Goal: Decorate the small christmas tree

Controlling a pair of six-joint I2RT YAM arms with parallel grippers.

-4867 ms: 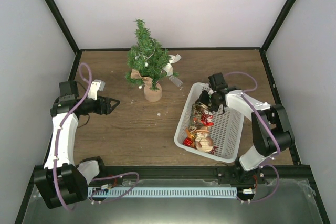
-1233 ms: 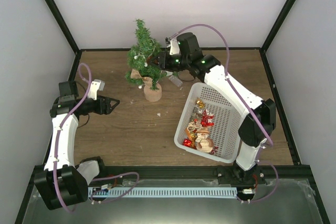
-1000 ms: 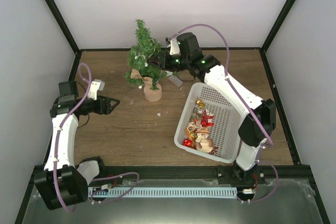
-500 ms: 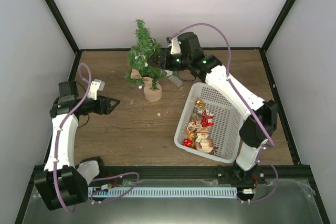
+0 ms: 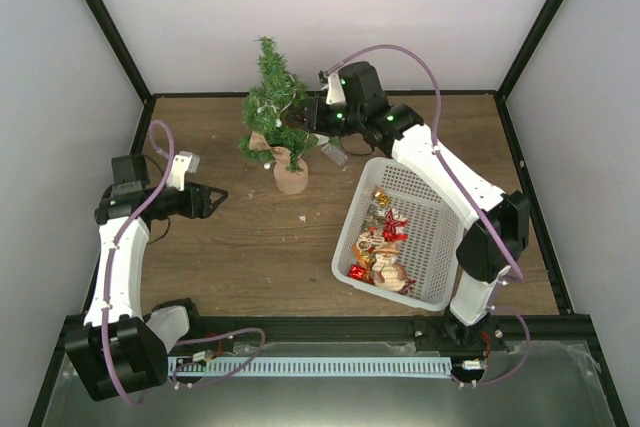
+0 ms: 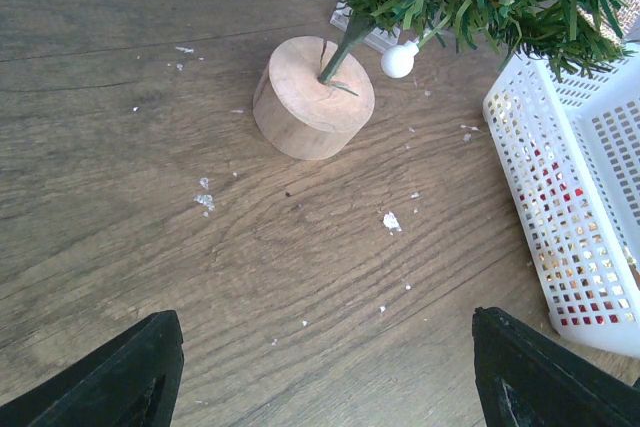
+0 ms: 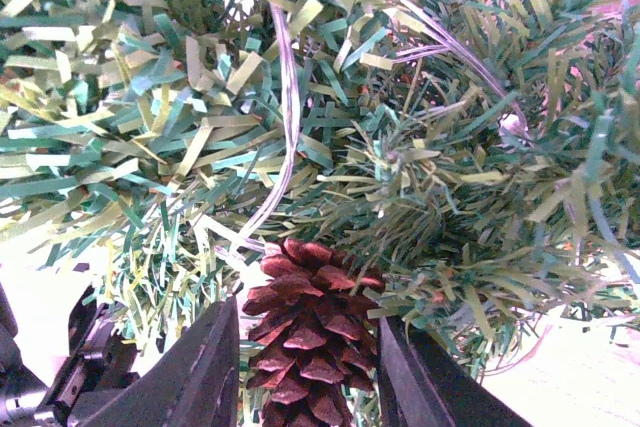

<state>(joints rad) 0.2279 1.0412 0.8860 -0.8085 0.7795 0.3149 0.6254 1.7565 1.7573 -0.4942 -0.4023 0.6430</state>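
The small christmas tree (image 5: 272,107) stands at the back of the table on a round tan base (image 5: 291,178), with a thin light string and white beads on it. My right gripper (image 5: 306,125) is at the tree's right side, shut on a brown pine cone (image 7: 310,332) that is pushed among the green branches (image 7: 420,147). In the right wrist view the gripper (image 7: 305,322) has a finger on each side of the cone. My left gripper (image 5: 218,197) is open and empty, left of the tree. In the left wrist view it (image 6: 325,342) hovers over bare wood, facing the base (image 6: 312,97).
A white plastic basket (image 5: 440,237) lies at the right front, with several small ornaments (image 5: 380,242) in its left half; its corner shows in the left wrist view (image 6: 560,177). A clear battery box (image 5: 335,154) lies just right of the tree's base. Small white crumbs (image 6: 390,220) dot the wood.
My right arm has swung from the basket up to the tree's right side with the pine cone; over the last second it only edged slightly. The left arm has not moved.
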